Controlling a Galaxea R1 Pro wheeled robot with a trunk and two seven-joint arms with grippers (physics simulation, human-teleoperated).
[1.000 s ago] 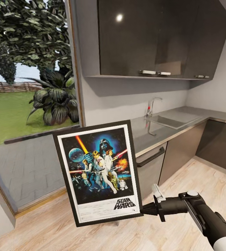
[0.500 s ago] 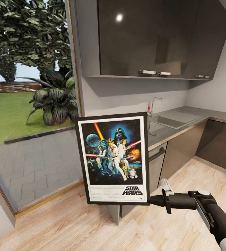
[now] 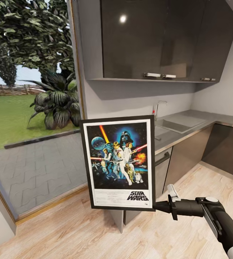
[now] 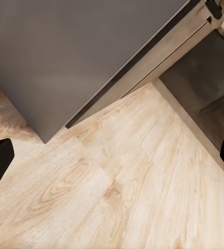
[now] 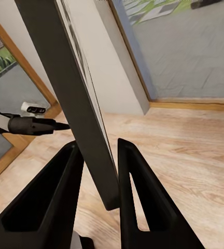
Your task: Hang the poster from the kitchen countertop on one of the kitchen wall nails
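Poster (image 3: 119,162): held up off the floor in front of the end of the kitchen countertop (image 3: 188,124), nearly upright, printed face toward the head camera, "STAR WARS" title at the bottom.
Right gripper (image 3: 156,206): clamped on the poster's lower right corner; in the right wrist view the frame edge (image 5: 73,98) runs between both fingers (image 5: 47,194), pinched from front and back.
Left gripper (image 4: 112,155): spread wide, nothing held, 2 dark tips at the edges of the left wrist view over wooden floor (image 4: 122,197) and a grey cabinet front (image 4: 65,57).
Handling, as judged: rigid flat panel, likely light; glazed face possibly fragile; smooth frame probably slippery.
Grip point: corner hold leaves most of the panel cantilevered, so likely to pivot or swing when turned quickly; a hold nearer the middle of one side would steady it better.
Wall nail: none made out in these views.
Step in hand: carrying the poster, hanging not yet done.
Risk: top corner knocking the wall cabinets (image 3: 156,39) or the window frame (image 3: 76,64).
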